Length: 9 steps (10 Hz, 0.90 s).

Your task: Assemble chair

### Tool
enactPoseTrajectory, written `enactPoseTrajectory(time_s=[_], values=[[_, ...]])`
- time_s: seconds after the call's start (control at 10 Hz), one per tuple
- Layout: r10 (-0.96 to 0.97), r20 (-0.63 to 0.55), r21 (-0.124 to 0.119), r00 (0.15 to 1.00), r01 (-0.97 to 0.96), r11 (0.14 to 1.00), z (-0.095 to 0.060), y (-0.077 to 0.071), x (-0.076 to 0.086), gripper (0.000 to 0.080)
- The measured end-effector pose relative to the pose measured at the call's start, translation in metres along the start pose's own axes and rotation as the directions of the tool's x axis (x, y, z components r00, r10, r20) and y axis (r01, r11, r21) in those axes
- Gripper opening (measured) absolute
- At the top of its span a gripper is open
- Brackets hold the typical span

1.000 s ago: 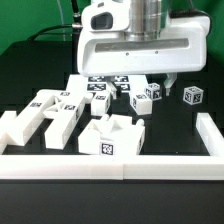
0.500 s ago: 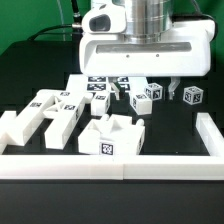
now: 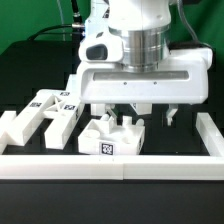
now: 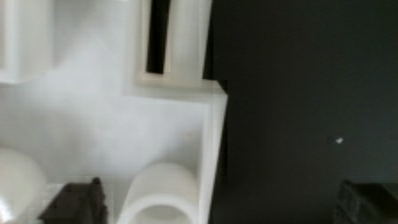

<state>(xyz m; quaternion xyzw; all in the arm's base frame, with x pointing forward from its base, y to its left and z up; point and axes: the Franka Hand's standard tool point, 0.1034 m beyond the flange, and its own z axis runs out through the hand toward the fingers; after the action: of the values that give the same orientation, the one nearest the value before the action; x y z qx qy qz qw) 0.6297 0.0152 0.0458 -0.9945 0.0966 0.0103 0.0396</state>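
The counter [image 3: 185, 142] is fenced by long white border rails [image 3: 110, 167], evidently to keep loose pieces within reach. The arm [image 3: 135, 40] stands over the middle of the work area with the jaws spread to full width and pinching nothing. This reads as an approach posture for a pick.

The chair parts [image 3: 62, 112] are not yet joined. They lie loose inside the rails, bars and plates at the left. A tagged block [image 3: 108, 142] sits near centre, beneath only the left fingertip. In the wrist view one fingertip [image 4: 75, 203] hangs over a white part, the other over bare counter (alignment appears incomplete). Rounded pegs [image 4: 160, 195] show close by this fingertip.

Change from one second earlier: the arm has come nearer and lower. It now hides the far tagged plate and small cubes previously in view. Jaw spread is unchanged.
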Motion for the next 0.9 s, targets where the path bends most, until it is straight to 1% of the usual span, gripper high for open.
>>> enactPoseTrajectory(time_s=[0.2,0.6,0.8,0.9], values=[[-0.005,-0.014,0.001,1.0,0.005,1.0,0.012,-0.003,-0.002,0.0649],[-0.012,-0.017,0.001,1.0,0.012,1.0,0.035,-0.002,-0.005,0.0649],[-0.02,-0.014,0.0,1.0,0.02,1.0,0.037,-0.001,-0.006,0.0649],[-0.024,-0.014,0.001,1.0,0.024,1.0,0.036,-0.002,-0.006,0.0536]])
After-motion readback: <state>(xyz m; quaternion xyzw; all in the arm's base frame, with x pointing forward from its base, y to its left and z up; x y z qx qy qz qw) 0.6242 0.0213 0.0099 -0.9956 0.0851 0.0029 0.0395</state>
